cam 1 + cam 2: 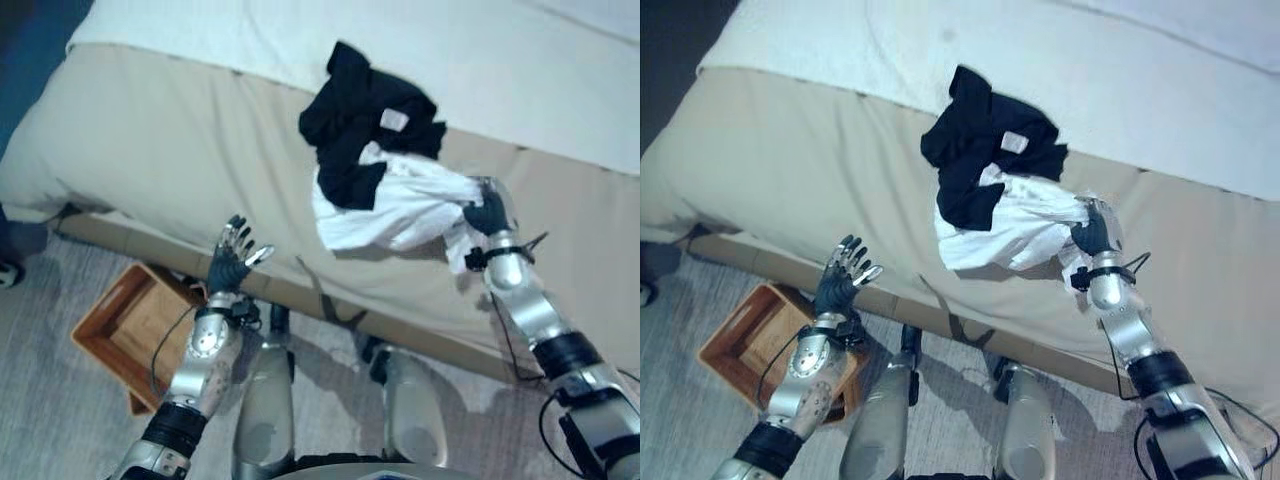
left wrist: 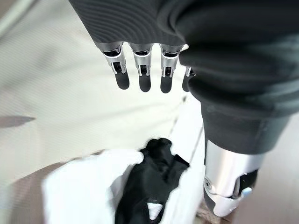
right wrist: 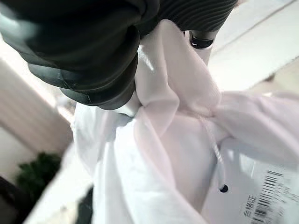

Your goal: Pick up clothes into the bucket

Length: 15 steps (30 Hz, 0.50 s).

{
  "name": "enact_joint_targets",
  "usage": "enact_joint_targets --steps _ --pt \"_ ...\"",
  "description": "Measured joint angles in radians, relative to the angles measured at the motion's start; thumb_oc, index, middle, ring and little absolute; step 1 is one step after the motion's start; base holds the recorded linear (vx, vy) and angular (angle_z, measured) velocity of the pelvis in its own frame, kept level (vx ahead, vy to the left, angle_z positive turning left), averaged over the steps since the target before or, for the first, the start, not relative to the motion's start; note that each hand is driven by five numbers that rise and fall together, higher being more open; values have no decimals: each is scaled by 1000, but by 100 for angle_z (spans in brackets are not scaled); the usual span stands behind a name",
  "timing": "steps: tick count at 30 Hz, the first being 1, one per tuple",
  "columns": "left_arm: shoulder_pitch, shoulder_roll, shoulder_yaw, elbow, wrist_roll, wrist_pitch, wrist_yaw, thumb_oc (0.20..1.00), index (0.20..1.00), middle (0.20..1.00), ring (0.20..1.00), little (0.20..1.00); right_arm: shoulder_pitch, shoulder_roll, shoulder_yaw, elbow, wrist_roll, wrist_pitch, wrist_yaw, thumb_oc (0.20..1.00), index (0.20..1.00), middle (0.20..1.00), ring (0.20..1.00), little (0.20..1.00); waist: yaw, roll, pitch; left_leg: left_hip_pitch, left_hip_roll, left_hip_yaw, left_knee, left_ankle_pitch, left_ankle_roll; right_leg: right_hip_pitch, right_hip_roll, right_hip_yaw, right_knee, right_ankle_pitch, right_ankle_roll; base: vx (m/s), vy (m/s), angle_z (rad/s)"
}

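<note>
Two hands are up, and one has cloth in it. The right hand (image 1: pixel 487 215) has its fingers curled tight into the white garment (image 1: pixel 385 205), pinching a bunched fold; its wrist view shows the cloth squeezed right against the palm. The left hand (image 1: pixel 236 258) is held up with its fingers spread and straight, and it holds nothing. The white garment lies on the tan side of the bed (image 1: pixel 150 140), near its lower edge, and the black garment (image 1: pixel 362 120) lies on top of it, a bit higher up toward the white bedspread (image 1: pixel 480 50). The wooden crate (image 1: pixel 135 325) sits on the floor below the bed's edge, under the left hand. I think the job has only just begun: one piece is grabbed, and both must yet go in the crate.
</note>
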Motion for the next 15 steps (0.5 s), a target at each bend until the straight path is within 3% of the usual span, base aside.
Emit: enact_joint_targets --steps 4,7,15 --pt "41 -2 27 3 0 17 -30 1000 1000 1000 1000 1000 11 -2 -40 -90 134 -24 65 200 200 200 200 200 -4 0 -12 93 8 18 -46 1 0 101 20 0 -90 36 6 99 -23 -11" --pt "69 -1 37 5 1 31 -42 1000 1000 1000 1000 1000 10 -31 -40 -169 198 -50 109 200 200 200 200 200 -24 0 -73 133 8 37 -79 1 0 151 31 0 -163 63 15 69 -10 -9" --pt "102 -8 34 13 43 55 -83 1000 1000 1000 1000 1000 5 -80 -40 -292 359 -87 185 200 200 200 200 200 -28 -1 -198 279 11 78 -156 0 -1 307 59 13 -312 108 28 91 -5 -12"
